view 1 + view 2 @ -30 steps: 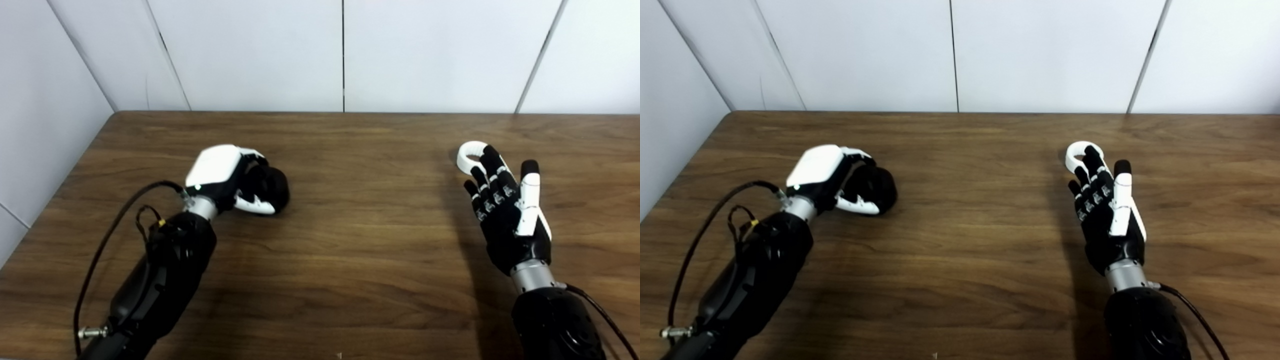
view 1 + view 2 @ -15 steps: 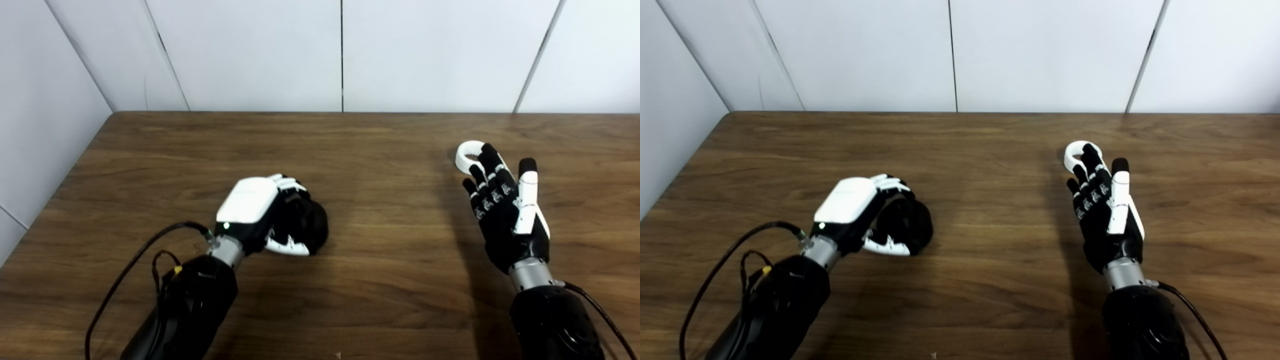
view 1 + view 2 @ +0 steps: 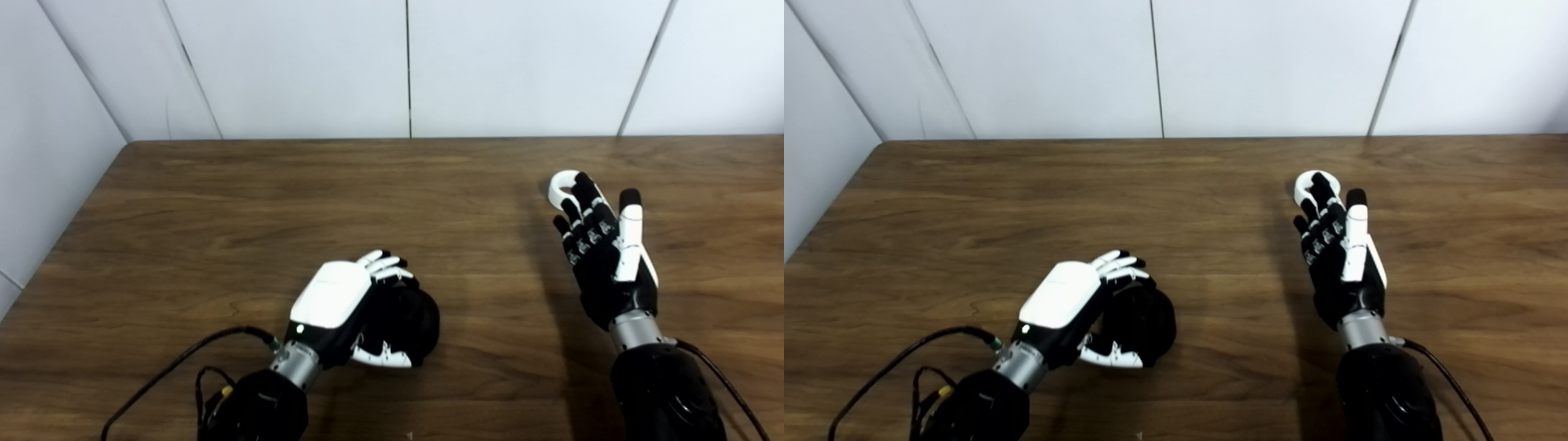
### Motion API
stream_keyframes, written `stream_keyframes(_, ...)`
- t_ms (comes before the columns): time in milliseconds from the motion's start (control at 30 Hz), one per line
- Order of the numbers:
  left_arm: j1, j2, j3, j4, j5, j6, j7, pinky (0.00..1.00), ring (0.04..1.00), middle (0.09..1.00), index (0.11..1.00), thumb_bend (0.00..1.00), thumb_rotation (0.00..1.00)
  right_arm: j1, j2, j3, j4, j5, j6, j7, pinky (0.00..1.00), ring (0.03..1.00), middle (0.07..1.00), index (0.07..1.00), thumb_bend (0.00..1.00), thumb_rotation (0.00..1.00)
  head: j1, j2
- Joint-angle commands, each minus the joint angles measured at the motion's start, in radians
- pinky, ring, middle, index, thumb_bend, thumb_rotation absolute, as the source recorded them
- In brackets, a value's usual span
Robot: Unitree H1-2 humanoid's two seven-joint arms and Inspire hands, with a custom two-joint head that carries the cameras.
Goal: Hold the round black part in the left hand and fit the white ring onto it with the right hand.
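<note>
- While the left hand (image 3: 343,306) sits low at the near-centre of the wooden table (image 3: 257,202), its fingers are curled around the round black part (image 3: 416,324), thumb underneath, fingertips wrapped over the top edge.
- Round black part: matte black, rounded and thick in outline, no markings legible; its right side bulges out past the fingers, the rest is hidden behind the white back of the hand. Whether it touches the table or is held just clear cannot be told.
- White ring (image 3: 562,185): plain glossy white loop, lying flat on the table at the right, toward the far side; wood shows through its opening. Well apart from the black part.
- Right hand (image 3: 1338,251): palm side turned toward the left, fingers extended and close together, thumb alongside and slightly apart from them. It holds nothing.
- Tips of the right hand's fingers (image 3: 587,187) overlap the ring's near right edge in both views; contact or merely hovering above, cannot tell.
- Black cable (image 3: 184,361) trails from the left wrist toward the bottom edge; a second one runs from the right forearm.
- Pale panelled wall (image 3: 404,61) behind the table.
</note>
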Motion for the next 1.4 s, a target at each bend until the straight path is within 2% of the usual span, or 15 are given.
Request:
stream_keyframes(0, 0.016, -0.002, -0.024, -0.014, 0.038, -0.037, -0.015, 0.78, 0.927, 0.874, 0.708, 0.82, 0.38, -0.029, 0.012, 0.008, -0.041, 0.002, -0.007, 0.005, 1.0, 0.997, 0.994, 0.937, 0.58, 1.0, -0.003, 0.003)
stream_keyframes(167, 0.053, -0.041, -0.043, -0.005, 0.041, -0.066, 0.003, 0.84, 0.932, 0.869, 0.702, 0.81, 0.37, -0.026, 0.019, 0.009, -0.049, 0.003, -0.002, -0.001, 1.0, 0.998, 0.995, 0.938, 0.59, 1.0, -0.015, 0.011)
stream_keyframes(367, 0.089, -0.1, -0.029, 0.017, 0.014, -0.077, 0.039, 0.84, 0.955, 0.885, 0.703, 0.81, 0.34, -0.021, 0.021, 0.007, -0.056, 0.001, 0.002, -0.004, 1.0, 0.994, 0.992, 0.938, 0.58, 1.0, -0.023, 0.014)
stream_keyframes(733, 0.151, -0.175, -0.014, 0.043, -0.061, -0.08, 0.089, 0.81, 0.954, 0.889, 0.715, 0.78, 0.39, -0.02, 0.015, 0.006, -0.071, 0.002, 0.013, -0.002, 1.0, 0.994, 0.987, 0.929, 0.58, 0.99, -0.039, 0.031)
stream_keyframes(967, 0.168, -0.18, -0.026, 0.075, -0.07, -0.088, 0.132, 0.8, 0.938, 0.88, 0.714, 0.8, 0.4, -0.02, 0.009, 0.006, -0.082, -0.001, 0.027, -0.003, 1.0, 0.992, 0.986, 0.936, 0.58, 0.99, -0.045, 0.039)
stream_keyframes(1367, 0.198, -0.168, -0.039, 0.063, -0.066, -0.09, 0.147, 0.78, 0.929, 0.873, 0.706, 0.81, 0.39, -0.027, 0.003, 0.002, -0.094, -0.003, 0.047, -0.007, 1.0, 0.991, 0.989, 0.933, 0.59, 0.99, -0.043, 0.05)
